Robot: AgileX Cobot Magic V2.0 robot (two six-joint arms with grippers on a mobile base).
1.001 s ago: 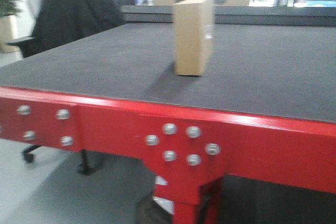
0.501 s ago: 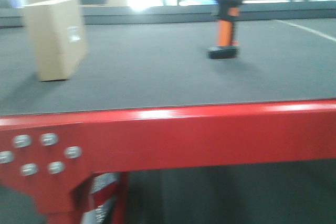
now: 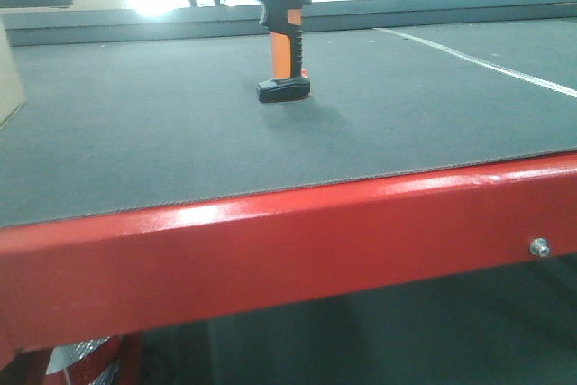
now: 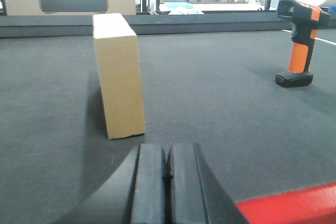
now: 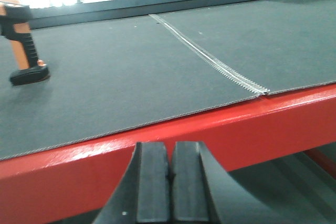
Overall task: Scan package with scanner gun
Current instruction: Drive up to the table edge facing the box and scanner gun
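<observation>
Well, on the left wrist cam I saw the package [image 4: 119,77] standing upright on the grey surface [image 4: 210,93], just beyond my left claw [image 4: 168,156], whose pads were pressed together w/ nothing btwn them. The scanner gun [image 4: 298,45] stood on its black foot well to the right of the package, apart from it. My right claw [image 5: 171,153] was likewise closed & empty, at the surface's red edge [image 5: 236,124], w/ the scanner gun far off to its left. Front cam showed the scanner gun upright, head pointing left.
</observation>
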